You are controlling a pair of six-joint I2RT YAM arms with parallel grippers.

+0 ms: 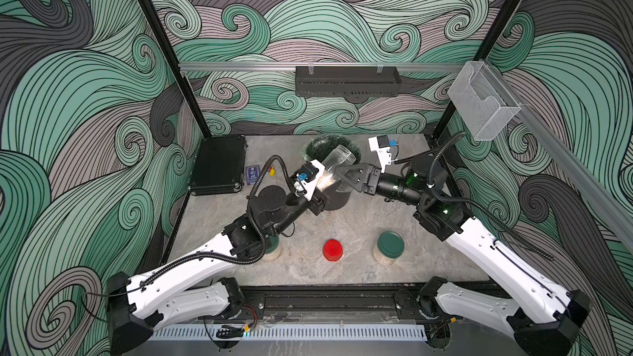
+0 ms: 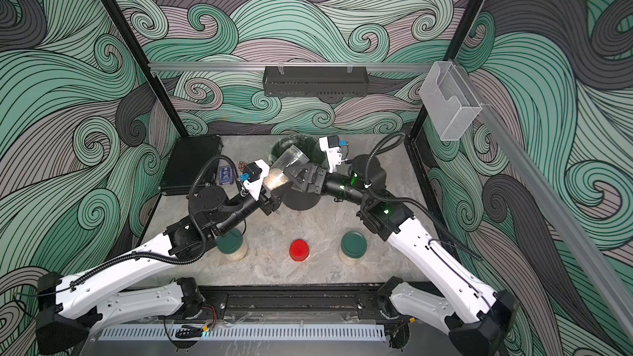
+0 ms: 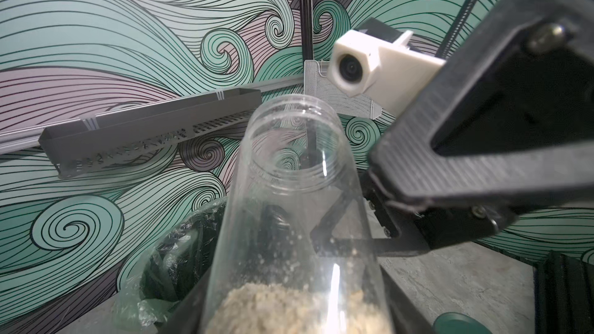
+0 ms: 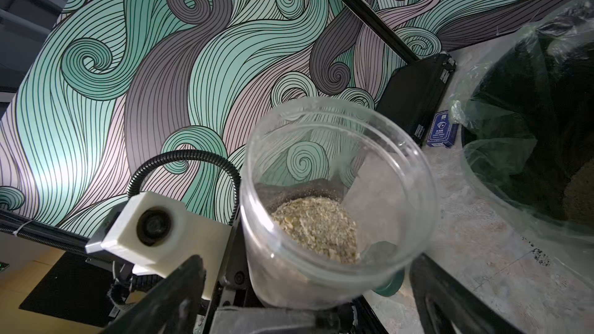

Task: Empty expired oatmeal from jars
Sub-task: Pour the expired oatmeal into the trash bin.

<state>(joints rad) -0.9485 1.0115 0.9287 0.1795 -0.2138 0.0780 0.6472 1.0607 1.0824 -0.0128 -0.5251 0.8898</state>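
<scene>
Holding an open jar (image 1: 337, 162) by its base end, the left gripper (image 1: 319, 196) is clenched on the glass. The jar has no lid and is tilted, mouth raised and pointing toward the back wall. In both top views the mouth overlaps the opening of the black bin (image 1: 337, 202), which has a clear plastic liner (image 4: 501, 130). Oatmeal (image 4: 318, 226) sits in a pale heap at the base end of the jar, and the glass near the mouth is bare apart from dust. The right gripper (image 1: 347, 174) is spread wide at the jar's mouth end. In the right wrist view its fingers (image 4: 180, 284) stand on either side of the glass with gaps showing, so it grips nothing. Two closed jars and a loose lid sit on the table (image 1: 359, 227) near the front: a green-lidded jar (image 1: 390, 246), the red lid (image 1: 332, 250) and a second green-lidded jar (image 2: 231, 246) partly under the left arm. A black case (image 1: 219, 164) and a blue card box (image 1: 252, 174) lie at back left.
</scene>
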